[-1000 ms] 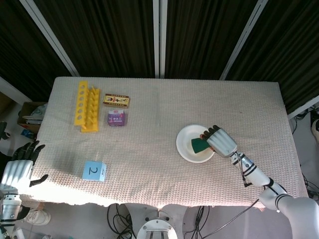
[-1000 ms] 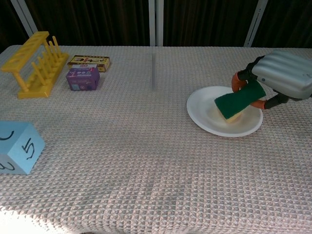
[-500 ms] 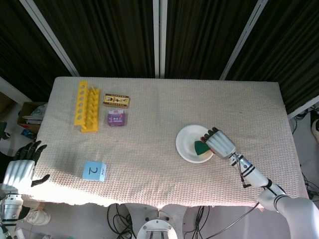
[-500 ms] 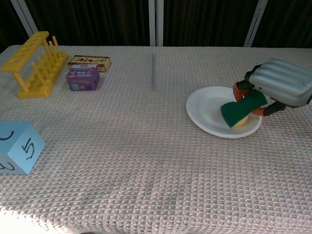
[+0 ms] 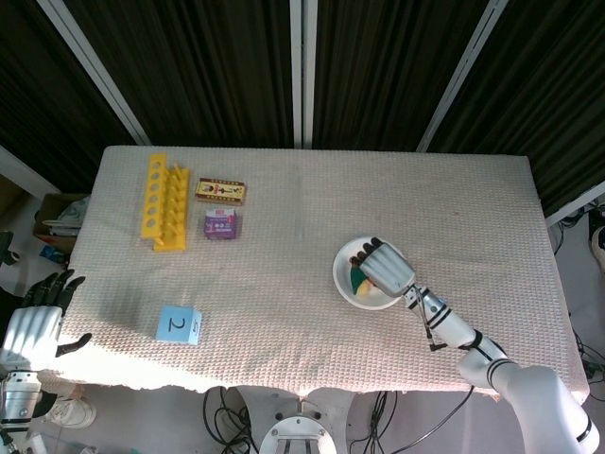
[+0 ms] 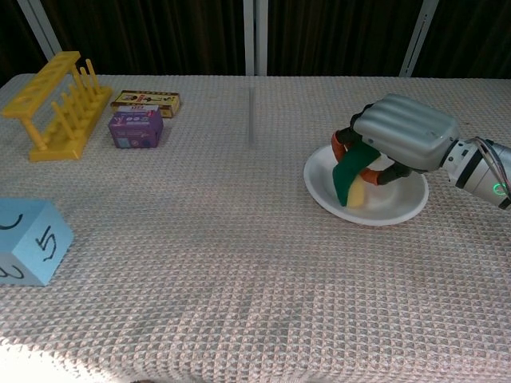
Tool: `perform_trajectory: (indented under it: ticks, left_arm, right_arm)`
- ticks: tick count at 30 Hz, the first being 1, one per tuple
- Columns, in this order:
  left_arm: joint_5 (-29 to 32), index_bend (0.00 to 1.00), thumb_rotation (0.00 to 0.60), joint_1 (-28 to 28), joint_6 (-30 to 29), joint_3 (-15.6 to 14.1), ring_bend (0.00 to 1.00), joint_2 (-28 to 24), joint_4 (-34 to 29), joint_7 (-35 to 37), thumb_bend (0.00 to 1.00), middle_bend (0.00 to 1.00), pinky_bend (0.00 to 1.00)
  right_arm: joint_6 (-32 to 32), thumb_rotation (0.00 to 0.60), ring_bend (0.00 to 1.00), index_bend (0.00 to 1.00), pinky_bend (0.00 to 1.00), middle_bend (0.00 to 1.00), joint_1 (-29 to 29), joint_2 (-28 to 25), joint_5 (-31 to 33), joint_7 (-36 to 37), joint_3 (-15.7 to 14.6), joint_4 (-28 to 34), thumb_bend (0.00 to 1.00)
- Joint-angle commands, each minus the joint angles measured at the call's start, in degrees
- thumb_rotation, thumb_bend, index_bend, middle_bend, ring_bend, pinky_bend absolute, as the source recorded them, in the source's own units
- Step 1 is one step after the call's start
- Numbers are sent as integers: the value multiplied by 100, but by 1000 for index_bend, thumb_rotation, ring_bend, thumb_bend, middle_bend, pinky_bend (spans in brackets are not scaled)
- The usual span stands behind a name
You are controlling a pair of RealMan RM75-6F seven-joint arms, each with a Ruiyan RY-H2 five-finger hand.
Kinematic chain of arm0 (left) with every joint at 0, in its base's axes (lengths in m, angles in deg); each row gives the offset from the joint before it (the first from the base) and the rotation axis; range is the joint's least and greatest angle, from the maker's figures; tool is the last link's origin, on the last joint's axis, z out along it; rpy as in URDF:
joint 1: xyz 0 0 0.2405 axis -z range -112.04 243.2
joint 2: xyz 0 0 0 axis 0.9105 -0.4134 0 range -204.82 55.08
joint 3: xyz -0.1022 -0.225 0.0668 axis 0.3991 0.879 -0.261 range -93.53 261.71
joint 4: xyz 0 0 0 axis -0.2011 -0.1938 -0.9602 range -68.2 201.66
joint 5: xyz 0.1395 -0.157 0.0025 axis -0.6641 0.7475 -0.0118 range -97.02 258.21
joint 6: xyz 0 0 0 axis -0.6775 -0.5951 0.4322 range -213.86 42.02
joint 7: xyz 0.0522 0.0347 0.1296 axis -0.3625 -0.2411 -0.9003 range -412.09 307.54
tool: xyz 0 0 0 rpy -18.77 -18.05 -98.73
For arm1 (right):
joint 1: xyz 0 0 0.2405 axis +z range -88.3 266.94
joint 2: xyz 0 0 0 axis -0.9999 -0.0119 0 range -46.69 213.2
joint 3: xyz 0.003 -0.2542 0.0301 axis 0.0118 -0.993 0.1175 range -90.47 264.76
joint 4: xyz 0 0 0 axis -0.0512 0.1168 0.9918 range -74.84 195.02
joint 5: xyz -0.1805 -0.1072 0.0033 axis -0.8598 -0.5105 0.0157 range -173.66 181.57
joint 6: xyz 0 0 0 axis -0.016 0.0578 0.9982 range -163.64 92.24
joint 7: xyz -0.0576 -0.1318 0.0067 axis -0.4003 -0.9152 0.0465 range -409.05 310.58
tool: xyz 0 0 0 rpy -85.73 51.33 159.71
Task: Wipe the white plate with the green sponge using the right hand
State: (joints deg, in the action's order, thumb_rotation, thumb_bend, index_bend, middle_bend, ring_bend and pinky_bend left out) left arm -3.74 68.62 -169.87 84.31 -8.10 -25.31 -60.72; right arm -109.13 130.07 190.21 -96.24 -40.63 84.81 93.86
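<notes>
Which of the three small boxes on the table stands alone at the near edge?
The light blue box printed with a 2. The purple box and the flat brown-and-yellow box lie together beside the yellow rack.

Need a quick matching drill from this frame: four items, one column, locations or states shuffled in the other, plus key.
Items:
1. green sponge
2. yellow rack
3. blue cube
4. left hand

States:
A. off the table's left edge, holding nothing
B. held by the right hand on the white plate
C. far left corner, beside two small boxes
D. near left, number on top

Pairs: 1-B, 2-C, 3-D, 4-A
</notes>
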Motion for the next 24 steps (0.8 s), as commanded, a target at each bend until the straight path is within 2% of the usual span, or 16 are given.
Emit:
perform_trajectory:
  ticks: [1, 5, 11, 17, 24]
  left_arm:
    - [-8, 154, 600, 0, -9, 3, 66, -9, -6, -2, 111, 69, 137]
    - [-19, 154, 600, -13, -42, 6, 66, -33, -19, -6, 110, 69, 136]
    - [-35, 154, 600, -7, -44, 11, 66, -19, -23, -6, 111, 69, 136]
    - [-53, 154, 600, 40, 26, 12, 67, 40, -1, -8, 110, 69, 136]
    - [-28, 154, 600, 32, 27, 11, 66, 36, 1, -18, 110, 69, 136]
  right_arm:
    - [-18, 600, 472, 995, 444, 626, 87, 153, 46, 39, 77, -128, 477]
    - [-255, 600, 476, 995, 442, 628, 65, 152, 68, 121, 118, -211, 477]
    - [-559, 600, 477, 996, 440, 633, -177, -306, 32, 111, -16, -95, 477]
    - [-278, 600, 477, 995, 439, 634, -350, -602, 28, -60, -232, -14, 477]
    - [17, 600, 478, 995, 436, 634, -235, -305, 17, -61, -266, -196, 477]
